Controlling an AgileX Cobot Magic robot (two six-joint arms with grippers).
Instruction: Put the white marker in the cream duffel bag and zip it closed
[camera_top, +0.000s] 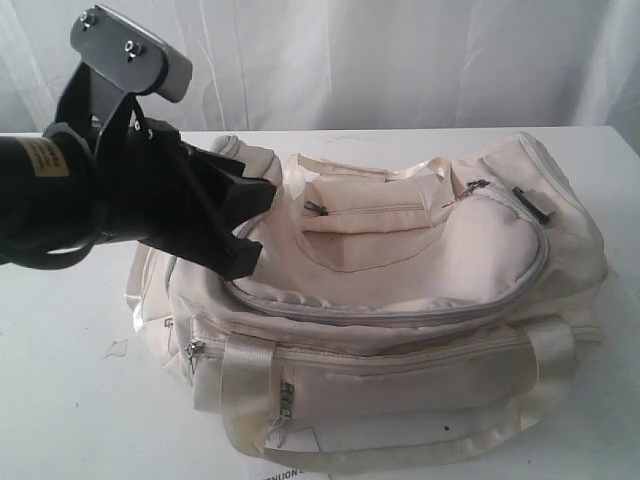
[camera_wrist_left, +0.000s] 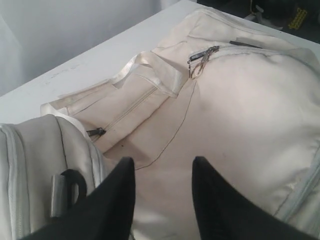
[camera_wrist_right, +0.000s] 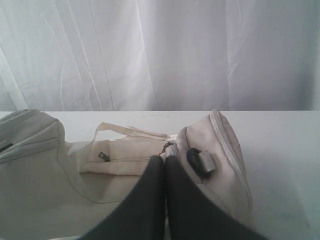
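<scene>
Black left gripper hung jaws apart, empty, just over the cream duffel bag on the tabletop; right gripper was pressed together, holding nothing, at the bag's other end. White marker not visible anywhere, maybe inside, couldn't tell. Grey zip looked open. Fabric looked soft, likely to slump: pinch the metal zip pull. Satiny strap handle beside it could snag.
</scene>
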